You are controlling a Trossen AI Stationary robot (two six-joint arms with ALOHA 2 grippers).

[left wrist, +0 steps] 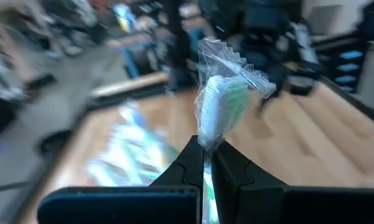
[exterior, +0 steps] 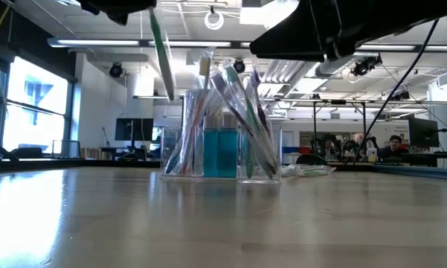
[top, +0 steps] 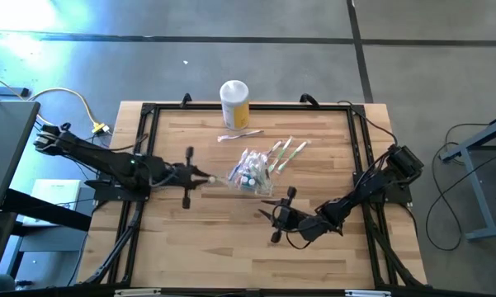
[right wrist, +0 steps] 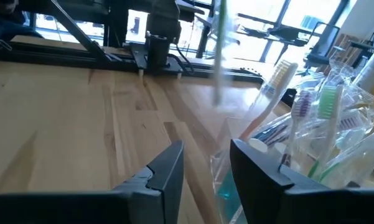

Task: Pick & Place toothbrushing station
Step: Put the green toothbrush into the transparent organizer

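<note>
Toothbrushing station (top: pixel 252 175): stood mid-bench, holding brushes.
Left fingers (left wrist: pixel 205 163): I clenched a wrapped toothbrush (left wrist: pixel 219 111) above it.
Right fingers (right wrist: pixel 205 165): I held them released beside it.

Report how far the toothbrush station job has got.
Done: several wrapped brushes already stand in the clear toothbrushing station.

In hand: the left gripper is shut on a wrapped toothbrush, carried above the table near the station. The right gripper is open beside the station.

Left: that brush still has to go in, and a few wrapped brushes lie on the table beyond the station.
</note>
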